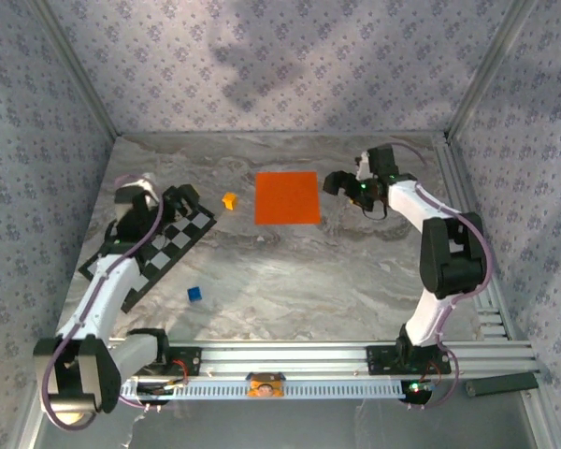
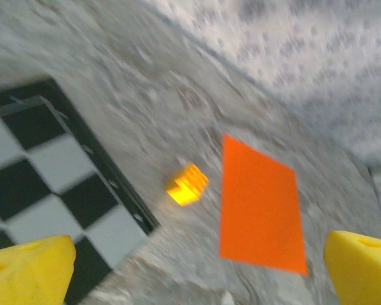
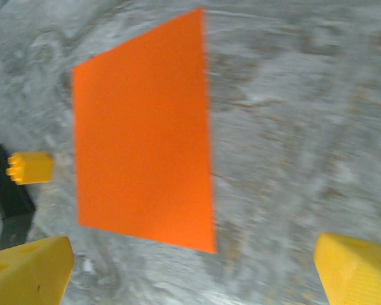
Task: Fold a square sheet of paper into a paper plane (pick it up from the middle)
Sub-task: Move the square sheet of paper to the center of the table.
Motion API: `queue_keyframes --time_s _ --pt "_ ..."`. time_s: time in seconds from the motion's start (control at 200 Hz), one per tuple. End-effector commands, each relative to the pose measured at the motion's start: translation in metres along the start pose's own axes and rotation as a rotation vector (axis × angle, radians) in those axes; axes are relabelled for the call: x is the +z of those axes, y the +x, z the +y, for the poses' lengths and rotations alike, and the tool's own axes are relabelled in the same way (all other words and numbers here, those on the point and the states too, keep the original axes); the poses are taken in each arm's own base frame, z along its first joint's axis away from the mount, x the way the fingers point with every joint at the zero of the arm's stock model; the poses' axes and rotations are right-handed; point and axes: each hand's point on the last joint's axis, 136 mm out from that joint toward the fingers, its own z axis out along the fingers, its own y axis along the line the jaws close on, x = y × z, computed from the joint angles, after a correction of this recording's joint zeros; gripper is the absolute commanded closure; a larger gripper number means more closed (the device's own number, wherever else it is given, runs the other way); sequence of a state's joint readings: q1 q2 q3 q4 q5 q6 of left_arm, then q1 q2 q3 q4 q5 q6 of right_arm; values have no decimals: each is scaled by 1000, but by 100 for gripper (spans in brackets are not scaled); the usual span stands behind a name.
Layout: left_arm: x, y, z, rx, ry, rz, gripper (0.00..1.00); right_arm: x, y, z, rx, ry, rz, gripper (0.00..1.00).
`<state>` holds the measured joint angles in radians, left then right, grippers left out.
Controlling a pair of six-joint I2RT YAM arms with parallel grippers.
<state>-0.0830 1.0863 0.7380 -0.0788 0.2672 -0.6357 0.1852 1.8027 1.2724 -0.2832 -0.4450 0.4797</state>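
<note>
The square sheet of paper (image 1: 287, 197) lies flat on the marbled table at the back centre, bright orange and unfolded. My left gripper (image 1: 181, 200) hovers over the far corner of the checkered board, left of the sheet. In its wrist view the sheet (image 2: 260, 210) lies ahead to the right, and the left gripper (image 2: 200, 279) is open, with yellow fingertips (image 2: 28, 270) far apart and nothing between them. My right gripper (image 1: 337, 182) is just off the sheet's right edge. The right gripper (image 3: 193, 273) is open over bare table, the sheet (image 3: 143, 133) ahead to the left.
A small yellow-orange cube (image 1: 229, 200) sits just left of the sheet. A black-and-white checkered board (image 1: 164, 248) lies at the left under the left arm. A small blue cube (image 1: 194, 294) rests nearer the front. Patterned walls close in the table.
</note>
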Motion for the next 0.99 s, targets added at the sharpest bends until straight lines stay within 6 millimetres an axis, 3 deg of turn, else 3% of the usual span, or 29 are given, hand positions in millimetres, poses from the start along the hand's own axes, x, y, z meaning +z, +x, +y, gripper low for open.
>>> queue_keyframes --time_s 0.0,0.16,0.38,0.645,0.99 --pt "9 26 -37 33 65 136 0 18 9 18 18 -33 83 2" --pt "29 59 -56 81 44 249 0 43 12 36 -9 -28 140 2" --pt "42 79 -68 119 13 307 0 73 18 46 -5 -17 214 3" --pt "37 83 -65 122 -16 322 0 97 32 37 -16 44 299 3" --pt "36 90 -66 130 -5 336 0 95 73 7 -38 175 438 3"
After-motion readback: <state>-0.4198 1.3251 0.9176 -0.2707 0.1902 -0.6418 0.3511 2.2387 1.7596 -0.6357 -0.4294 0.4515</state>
